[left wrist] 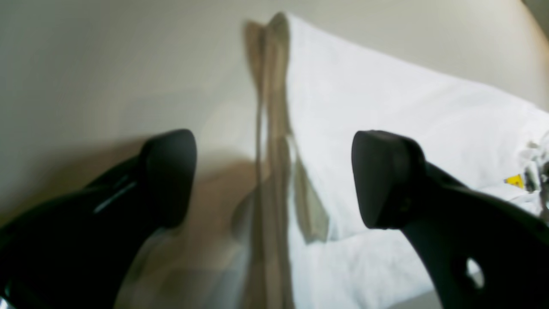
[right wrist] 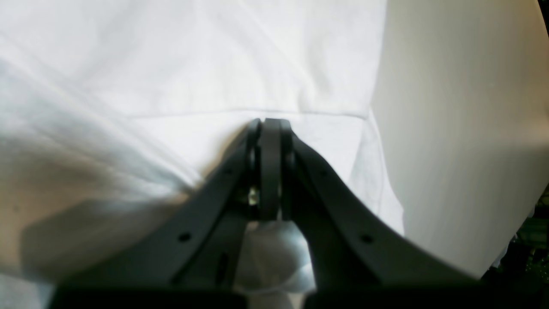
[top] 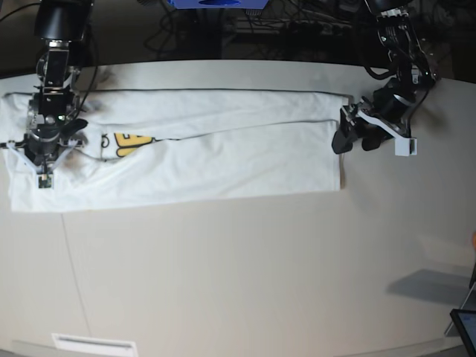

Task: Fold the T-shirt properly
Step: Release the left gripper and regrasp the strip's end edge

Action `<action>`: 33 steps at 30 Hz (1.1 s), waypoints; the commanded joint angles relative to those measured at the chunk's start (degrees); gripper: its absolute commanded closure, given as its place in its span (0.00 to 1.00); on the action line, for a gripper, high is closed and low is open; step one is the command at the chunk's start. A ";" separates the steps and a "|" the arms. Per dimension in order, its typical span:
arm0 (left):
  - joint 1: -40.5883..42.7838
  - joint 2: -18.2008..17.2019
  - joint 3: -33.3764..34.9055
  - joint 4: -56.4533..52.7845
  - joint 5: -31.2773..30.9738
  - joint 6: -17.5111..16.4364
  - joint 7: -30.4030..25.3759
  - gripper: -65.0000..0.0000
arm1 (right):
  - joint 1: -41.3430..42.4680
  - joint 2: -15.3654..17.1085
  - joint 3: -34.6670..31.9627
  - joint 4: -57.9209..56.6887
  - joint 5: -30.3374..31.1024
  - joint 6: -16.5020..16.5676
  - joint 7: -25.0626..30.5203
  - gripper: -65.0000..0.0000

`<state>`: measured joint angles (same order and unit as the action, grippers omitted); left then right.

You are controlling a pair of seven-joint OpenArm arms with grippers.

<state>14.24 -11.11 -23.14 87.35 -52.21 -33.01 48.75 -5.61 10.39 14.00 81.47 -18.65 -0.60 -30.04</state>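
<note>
The white T-shirt [top: 223,160] lies flat and stretched sideways across the far half of the table, with a bit of yellow print [top: 132,141] showing near its left end. My right gripper [top: 44,149] is at that left end. In the right wrist view the right gripper [right wrist: 270,125] is shut, its tips pressed on a hem line and white cloth bunched between its fingers. My left gripper [top: 355,139] hangs open just off the shirt's right edge. In the left wrist view the left gripper [left wrist: 274,180] holds nothing; the T-shirt [left wrist: 386,107] lies ahead and to the right.
The beige table [top: 245,282] has a seam line on its left. A white label strip [top: 93,343] sits at the front edge and a dark screen corner [top: 465,327] at the lower right. Cables and a blue object [top: 216,3] lie behind the table.
</note>
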 commanded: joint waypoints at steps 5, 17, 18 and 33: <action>-1.10 -0.89 2.78 -1.94 -0.32 -0.08 -0.18 0.15 | 0.11 0.46 0.11 0.51 -0.29 0.12 -0.95 1.00; -1.10 1.84 6.48 -1.94 8.03 -0.08 -0.27 0.16 | 0.11 0.46 0.37 0.51 -0.38 0.12 -1.03 1.00; -1.10 1.93 6.48 -1.94 8.56 -0.08 -0.27 0.16 | 0.11 0.46 0.37 0.51 -0.38 0.12 -1.03 1.00; -0.83 2.54 6.48 -1.94 8.73 -0.08 -0.27 0.71 | -0.50 0.55 0.37 0.51 -0.38 0.12 -1.03 1.00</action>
<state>12.86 -8.25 -16.82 85.38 -45.67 -34.28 45.41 -6.07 10.39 14.02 81.52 -19.09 -0.64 -29.67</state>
